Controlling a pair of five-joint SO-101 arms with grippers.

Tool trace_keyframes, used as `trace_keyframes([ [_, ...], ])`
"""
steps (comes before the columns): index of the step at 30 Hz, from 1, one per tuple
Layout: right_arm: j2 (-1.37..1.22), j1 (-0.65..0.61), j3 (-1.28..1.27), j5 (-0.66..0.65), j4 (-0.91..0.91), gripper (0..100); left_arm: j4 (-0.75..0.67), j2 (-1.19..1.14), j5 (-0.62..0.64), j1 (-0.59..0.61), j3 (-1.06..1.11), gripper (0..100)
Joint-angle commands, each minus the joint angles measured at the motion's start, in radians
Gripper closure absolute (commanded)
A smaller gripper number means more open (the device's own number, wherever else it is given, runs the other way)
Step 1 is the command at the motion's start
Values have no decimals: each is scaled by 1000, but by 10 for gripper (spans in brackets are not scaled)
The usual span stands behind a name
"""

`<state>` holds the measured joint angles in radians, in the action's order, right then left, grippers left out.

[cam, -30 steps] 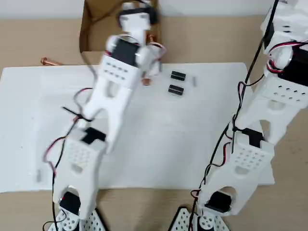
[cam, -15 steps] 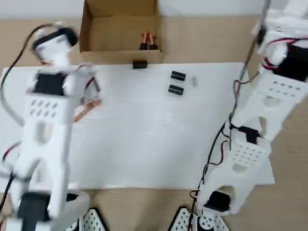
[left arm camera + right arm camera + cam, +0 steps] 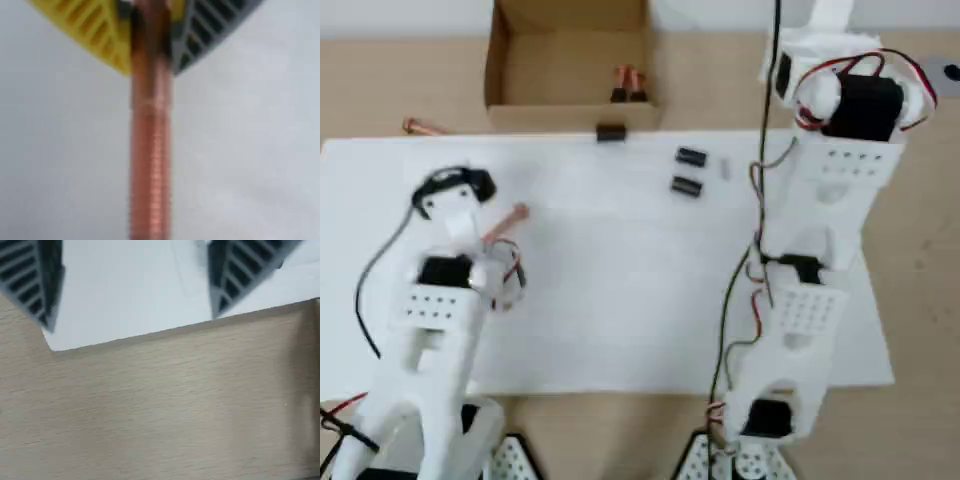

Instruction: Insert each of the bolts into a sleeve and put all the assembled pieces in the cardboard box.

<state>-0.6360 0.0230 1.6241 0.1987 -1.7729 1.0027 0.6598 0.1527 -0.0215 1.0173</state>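
Wooden surface (image 3: 720, 80) is covered by a white sheet (image 3: 640, 300). One copper bolt (image 3: 150, 165) is clamped between the yellow and dark fingers of the left claw (image 3: 150, 70). Its shank sticks out past the tips, and it is held over the left part of the sheet. A second bolt (image 3: 423, 127) is seen lying on bare wood beyond the sheet's far left corner. The cardboard box (image 3: 560, 60) is set open at the sheet's far edge. Two assembled pieces (image 3: 628, 85), copper with black near ends, are seen inside by its right wall. One black sleeve (image 3: 611, 132) is placed just against the box's front wall. Two more sleeves (image 3: 690, 157) (image 3: 685, 187) are laid near each other further right, well apart from the clamped bolt. Right claw (image 3: 131, 320) is held with fingers spread wide over the sheet's edge, where sheet meets wood.
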Motion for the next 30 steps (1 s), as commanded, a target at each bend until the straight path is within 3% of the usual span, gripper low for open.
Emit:
trace_keyframes([
  [1,4,-19,35,3,-14,760,-91,35,-40,14,52,990],
  [10,4,-21,31,3,-14,760,-176,35,-40,15,37,988],
  [14,2,-42,-5,-6,-15,760,-176,36,-61,15,17,909],
  [17,4,-102,-119,-109,-15,760,-173,36,-68,17,15,857],
  [23,7,-213,-453,-402,-15,760,-173,36,-49,17,18,848],
  [30,4,-222,-725,-509,-9,760,-176,36,186,69,-32,848],
])
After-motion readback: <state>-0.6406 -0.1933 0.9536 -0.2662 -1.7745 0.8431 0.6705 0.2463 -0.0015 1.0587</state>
